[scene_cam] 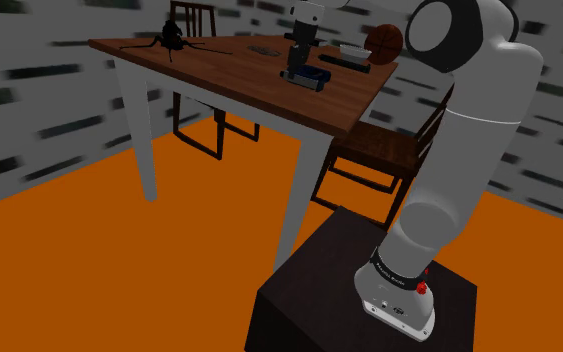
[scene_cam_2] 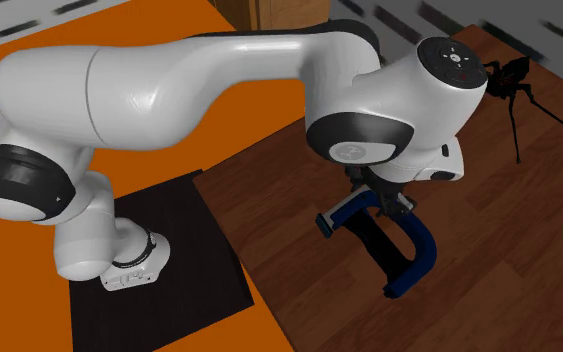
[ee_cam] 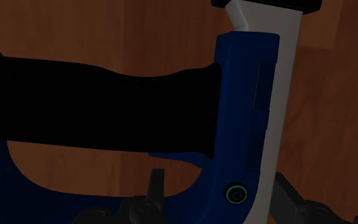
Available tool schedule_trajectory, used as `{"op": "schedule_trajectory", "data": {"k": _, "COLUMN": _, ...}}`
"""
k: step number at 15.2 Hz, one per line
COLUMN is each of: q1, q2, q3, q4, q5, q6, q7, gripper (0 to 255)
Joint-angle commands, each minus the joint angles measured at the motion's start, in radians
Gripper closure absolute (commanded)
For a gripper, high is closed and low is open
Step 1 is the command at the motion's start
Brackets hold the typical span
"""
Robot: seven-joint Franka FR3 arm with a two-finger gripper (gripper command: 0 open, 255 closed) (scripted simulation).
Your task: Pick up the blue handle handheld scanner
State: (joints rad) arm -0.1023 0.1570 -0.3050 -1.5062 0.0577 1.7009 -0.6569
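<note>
**Surface.** Bench (scene_cam: 219,75): dark brown wood-grain top on white legs. In the shoulder view its top slants from upper left down to a near corner at centre right.

**Room.** Floor (scene_cam: 89,250): plain orange. Walls (scene_cam: 49,60): grey, marked with dark streaks. 2 dark wooden chairs:
- far chair (scene_cam: 194,18), behind the bench;
- side chair (scene_cam: 384,150), tucked against the bench edge at the shoulder view's right.

Stand (scene_cam: 319,290): a black box on the floor, near the bench's corner leg. It carries the white arm (scene_cam: 469,120).

**Other items on the bench.**
- 1 black tripod-legged object (scene_cam: 173,38), at the far end, well apart from the scanner.
- 1 round brown object (scene_cam: 382,42), near the edge at the shoulder view's right.

**Task item.** Scanner (scene_cam_2: 421,250): a blue loop-shaped frame with a black grip bar spanning it, and a pale strip along 1 end.
- Location: it appears to rest on the bench top, in the part nearest the stand, directly under the gripper (scene_cam_2: 377,200).
- Long axis: it lies flat along the bench, on a diagonal in the second exterior view.
- Heading: the pale-faced end points to that view's left, toward the bench edge. The rounded blue end points to the lower right.
- In the wrist view the black grip runs crosswise to the gripper, and the pale-edged blue upright sits close in front of the camera.

**Jaws.** The gripper is low over the scanner's frame. I cannot tell whether the jaws are apart or clamped on it.
</note>
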Motion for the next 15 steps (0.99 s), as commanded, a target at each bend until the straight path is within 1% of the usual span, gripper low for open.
{"op": "schedule_trajectory", "data": {"k": 1, "q1": 0.000, "q2": 0.000, "q3": 0.000, "q4": -0.003, "q5": 0.000, "q6": 0.002, "q7": 0.000, "gripper": 255}}
{"op": "schedule_trajectory", "data": {"k": 9, "q1": 0.000, "q2": -0.001, "q3": 0.000, "q4": -0.005, "q5": 0.000, "q6": 0.004, "q7": 0.000, "gripper": 255}}
{"op": "schedule_trajectory", "data": {"k": 15, "q1": -0.005, "q2": 0.019, "q3": -0.002, "q4": 0.102, "q5": 0.006, "q6": -0.084, "q7": -0.002, "gripper": 255}}
